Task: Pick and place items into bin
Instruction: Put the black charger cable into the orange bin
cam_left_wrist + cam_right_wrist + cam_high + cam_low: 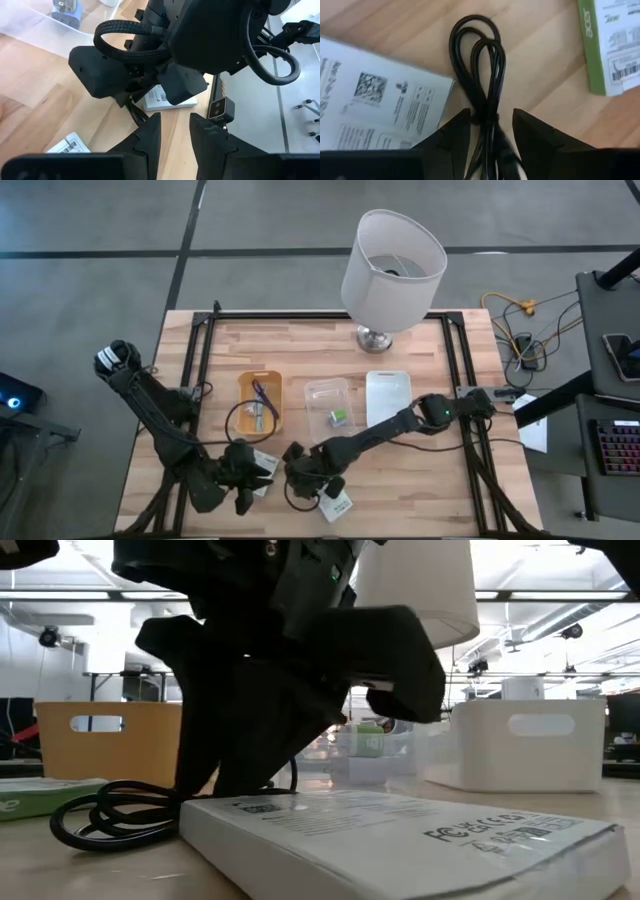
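Observation:
A thin black cable (480, 65) lies coiled on the wooden table between two small printed boxes. My right gripper (491, 125) is low over it at the near edge, open, with one finger on each side of the cable's gathered middle. My left gripper (175, 125) hovers just left of it, slightly open, over bare wood beside a box (67, 145). The green-and-white block (340, 417) lies in the clear bin. A purple-black stick (265, 395) and a small metallic clip (258, 412) lie in the orange bin. My right gripper comes at the cable from above, pointing down, with the bundled middle of the coil (485, 107) between its two fingers. I cannot tell whether the fingers touch it. The cable lies flat on the table.
Three bins stand mid-table: orange (244, 385), clear (312, 392) and white (387, 380). A lamp with a white shade (392, 265) stands at the far edge. Both arms crowd the near edge, with their grippers close together. The nearest box (400, 840) lies right by the table's near edge.

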Available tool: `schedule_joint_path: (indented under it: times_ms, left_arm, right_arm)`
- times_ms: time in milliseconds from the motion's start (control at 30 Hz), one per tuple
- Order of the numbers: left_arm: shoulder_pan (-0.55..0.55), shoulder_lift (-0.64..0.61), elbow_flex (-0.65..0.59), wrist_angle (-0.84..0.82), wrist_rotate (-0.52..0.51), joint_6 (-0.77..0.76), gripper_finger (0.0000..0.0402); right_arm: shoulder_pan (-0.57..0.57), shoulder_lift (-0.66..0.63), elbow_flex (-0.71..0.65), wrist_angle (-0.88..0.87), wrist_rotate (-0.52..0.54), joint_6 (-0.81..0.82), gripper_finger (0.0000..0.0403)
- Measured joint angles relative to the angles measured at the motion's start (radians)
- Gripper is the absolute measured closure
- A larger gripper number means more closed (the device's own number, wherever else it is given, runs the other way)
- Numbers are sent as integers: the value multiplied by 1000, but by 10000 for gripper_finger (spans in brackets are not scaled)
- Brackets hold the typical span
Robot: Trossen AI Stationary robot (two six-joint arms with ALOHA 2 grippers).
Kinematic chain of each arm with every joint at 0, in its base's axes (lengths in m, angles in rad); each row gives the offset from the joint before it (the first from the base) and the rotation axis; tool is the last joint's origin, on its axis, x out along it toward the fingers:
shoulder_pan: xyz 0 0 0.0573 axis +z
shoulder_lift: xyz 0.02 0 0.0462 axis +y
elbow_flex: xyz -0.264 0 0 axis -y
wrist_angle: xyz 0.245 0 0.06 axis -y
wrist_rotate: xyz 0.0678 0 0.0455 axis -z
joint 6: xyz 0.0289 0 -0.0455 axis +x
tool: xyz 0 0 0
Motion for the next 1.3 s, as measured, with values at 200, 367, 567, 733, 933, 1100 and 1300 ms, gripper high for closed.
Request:
schedule_joint_path:
  times_ms: [200,367,567,733,933,1100,1300]
  left_arm:
    - [1,-6,-9,-11,-1,9,315]
    - [1,-6,-9,-27,-2,9,315]
    - [1,-7,-9,-26,-2,9,315]
    - [1,-7,-9,-27,-2,9,315]
    - [1,-28,-4,-53,-30,13,316]
    - [0,-107,4,-112,-32,31,332]
    - [-20,-252,5,-124,-37,101,366]
  right_arm:
    - [-2,3,0,-4,-11,4,274]
    - [-16,13,-2,-5,-59,30,279]
    - [-31,13,-3,-7,-69,46,317]
    - [-44,13,-3,-18,-67,55,357]
    - [-63,4,16,-34,-59,228,371]
    - [-97,-38,83,25,-48,479,372]
    - [-168,-83,205,147,-24,779,375]
